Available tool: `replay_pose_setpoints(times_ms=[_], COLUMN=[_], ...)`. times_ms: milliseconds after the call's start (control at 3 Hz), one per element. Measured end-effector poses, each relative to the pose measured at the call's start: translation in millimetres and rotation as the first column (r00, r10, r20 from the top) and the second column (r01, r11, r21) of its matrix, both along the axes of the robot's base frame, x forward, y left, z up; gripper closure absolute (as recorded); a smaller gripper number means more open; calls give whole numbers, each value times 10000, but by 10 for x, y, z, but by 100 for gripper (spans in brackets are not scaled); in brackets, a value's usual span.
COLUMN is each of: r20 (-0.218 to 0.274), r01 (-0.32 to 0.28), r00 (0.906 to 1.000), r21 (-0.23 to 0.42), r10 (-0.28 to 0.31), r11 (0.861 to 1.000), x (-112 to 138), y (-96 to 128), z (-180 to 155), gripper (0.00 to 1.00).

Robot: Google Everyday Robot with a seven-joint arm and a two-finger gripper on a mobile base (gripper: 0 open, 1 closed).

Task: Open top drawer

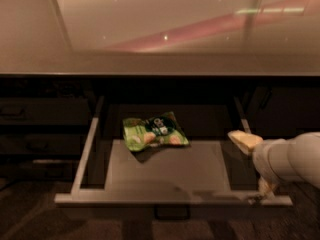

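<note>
The top drawer (170, 200) stands pulled out under the counter, its long front edge toward me with a small dark loop handle (171, 214) at centre. Its grey inner tray (170, 169) holds a green snack bag (154, 131) near the back. My gripper (254, 164) is at the drawer's right side, on a white arm (292, 159) that comes in from the right. One pale finger (243, 140) shows above the drawer's right rail and another (266, 186) lower, near the front right corner.
A glossy counter top (160, 34) runs above the drawer. Shorter dark drawer fronts (45, 114) are shut on the left, and a dark cabinet face (285, 109) is on the right. Dark floor lies below.
</note>
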State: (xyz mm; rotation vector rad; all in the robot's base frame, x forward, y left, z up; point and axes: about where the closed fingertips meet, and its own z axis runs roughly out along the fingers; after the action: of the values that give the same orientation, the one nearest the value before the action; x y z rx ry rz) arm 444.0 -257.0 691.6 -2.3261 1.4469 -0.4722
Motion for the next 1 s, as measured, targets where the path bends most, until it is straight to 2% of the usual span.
replay_pose_setpoints(times_ms=[667, 1000], r20=[-21, -239], r01=[-3, -75], r00=[10000, 9997], r21=[-6, 605], r10=[3, 90], r11=[10000, 9981], x=[-51, 101], y=[-22, -10], z=[61, 149], gripper=[0, 0])
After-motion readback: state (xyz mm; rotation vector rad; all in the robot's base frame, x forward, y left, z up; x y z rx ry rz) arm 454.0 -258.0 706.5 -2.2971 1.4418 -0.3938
